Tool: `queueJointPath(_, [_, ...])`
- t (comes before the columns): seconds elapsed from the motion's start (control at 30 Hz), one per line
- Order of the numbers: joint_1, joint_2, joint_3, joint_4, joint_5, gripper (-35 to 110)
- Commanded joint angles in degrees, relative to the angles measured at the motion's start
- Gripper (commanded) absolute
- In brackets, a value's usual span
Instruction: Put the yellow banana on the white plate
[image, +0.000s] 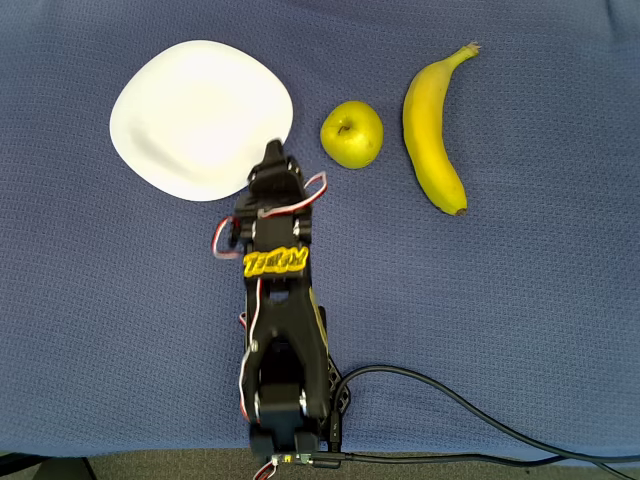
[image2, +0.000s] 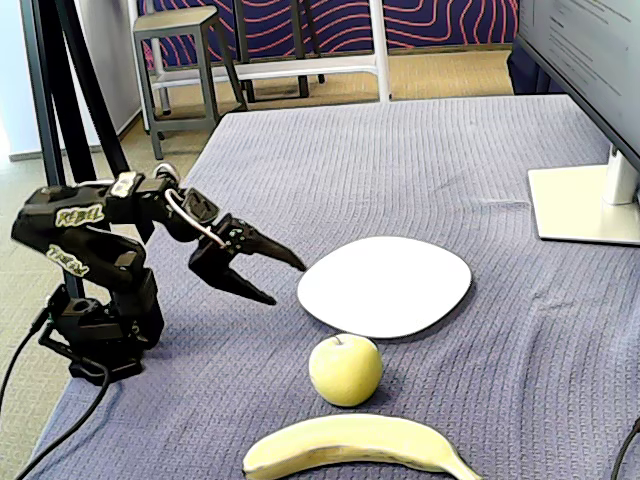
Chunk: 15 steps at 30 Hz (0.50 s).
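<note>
The yellow banana (image: 434, 124) (image2: 352, 444) lies on the blue cloth at the right of the overhead view, stem end toward the top. The white plate (image: 200, 118) (image2: 386, 285) sits at the upper left with nothing on it. My black gripper (image: 274, 152) (image2: 285, 281) hovers above the cloth at the plate's near edge, open, nothing between its fingers. In the fixed view one fingertip points at the plate's left rim. The banana is well away from the gripper, beyond the apple.
A round yellow-green apple (image: 352, 133) (image2: 345, 369) sits between plate and banana. A monitor's base (image2: 585, 203) stands at the table's right in the fixed view. A black cable (image: 470, 415) runs from the arm's base to the lower right.
</note>
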<state>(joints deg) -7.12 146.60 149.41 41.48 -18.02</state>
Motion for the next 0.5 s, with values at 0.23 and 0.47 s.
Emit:
queueJointPath(0.23, [6.8,-24.1,-21.2,-4.1,-27.2,22])
queueJointPath(0.47, [7.3,-33.6,-40.2,4.0,-27.0,17])
